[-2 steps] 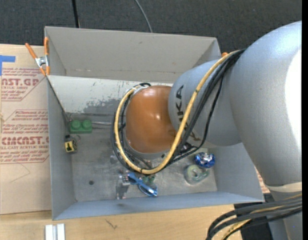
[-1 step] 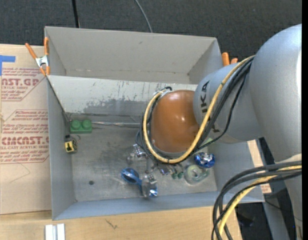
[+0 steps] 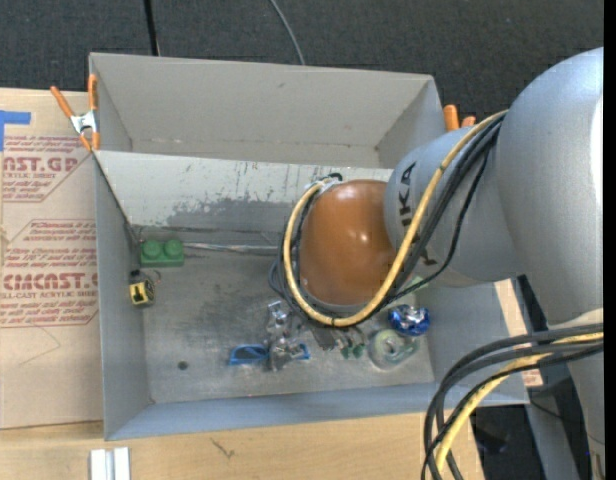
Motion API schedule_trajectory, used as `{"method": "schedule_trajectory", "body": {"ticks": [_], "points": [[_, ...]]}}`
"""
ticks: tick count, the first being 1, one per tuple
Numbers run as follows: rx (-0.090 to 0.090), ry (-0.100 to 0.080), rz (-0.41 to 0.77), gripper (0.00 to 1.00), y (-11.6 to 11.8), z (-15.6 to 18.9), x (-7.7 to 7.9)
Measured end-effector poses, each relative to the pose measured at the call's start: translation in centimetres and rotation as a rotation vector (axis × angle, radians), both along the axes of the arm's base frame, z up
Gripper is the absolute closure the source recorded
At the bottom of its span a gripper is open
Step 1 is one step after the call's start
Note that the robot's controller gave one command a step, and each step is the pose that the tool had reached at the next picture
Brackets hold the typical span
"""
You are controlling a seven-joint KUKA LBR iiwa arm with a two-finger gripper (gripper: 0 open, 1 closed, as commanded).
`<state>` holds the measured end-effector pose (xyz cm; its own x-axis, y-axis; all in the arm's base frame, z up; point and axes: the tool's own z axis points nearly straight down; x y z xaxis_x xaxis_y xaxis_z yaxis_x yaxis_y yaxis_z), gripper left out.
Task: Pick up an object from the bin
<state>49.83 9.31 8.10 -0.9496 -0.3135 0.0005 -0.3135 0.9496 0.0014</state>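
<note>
Closest in, just behind the front wall of the bin (image 3: 268, 408), a small flat blue thing (image 3: 244, 356) lies on the grey floor, a little to the left of the middle. The gripper (image 3: 281, 340) is down right at it, its metal end over the blue thing's right part. Whether the gripper is open, closed or gripping the thing cannot be told, nor whether the two touch. Just to the right, near the front right corner, lie a pale green ring (image 3: 388, 349) and, just behind it, a blue-and-white round thing (image 3: 408, 318), with a few small dark bits between them and the gripper. Above the gripper, the orange cover (image 3: 346, 240) on the wrist bulges over the floor, ringed by yellow and black cables (image 3: 296, 230), and the grey arm (image 3: 508, 198) leads off to the right. Farther back on the left side, well apart from the gripper, a small yellow-and-black thing (image 3: 140, 292) sits by the left wall, and behind it a green block (image 3: 161, 252) lies near the foot of the sloping far wall.
</note>
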Motion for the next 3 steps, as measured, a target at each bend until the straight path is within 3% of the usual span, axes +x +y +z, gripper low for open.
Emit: {"method": "schedule_trajectory", "body": {"ticks": [1,2,3], "points": [[0.0,0.0,0.0,0.0,0.0,0.0,0.0],[0.001,0.0,0.0,1.0,0.1,0.1,0.0],[0.0,-0.01,0.0,1.0,-0.4,14.4,-0.1]]}}
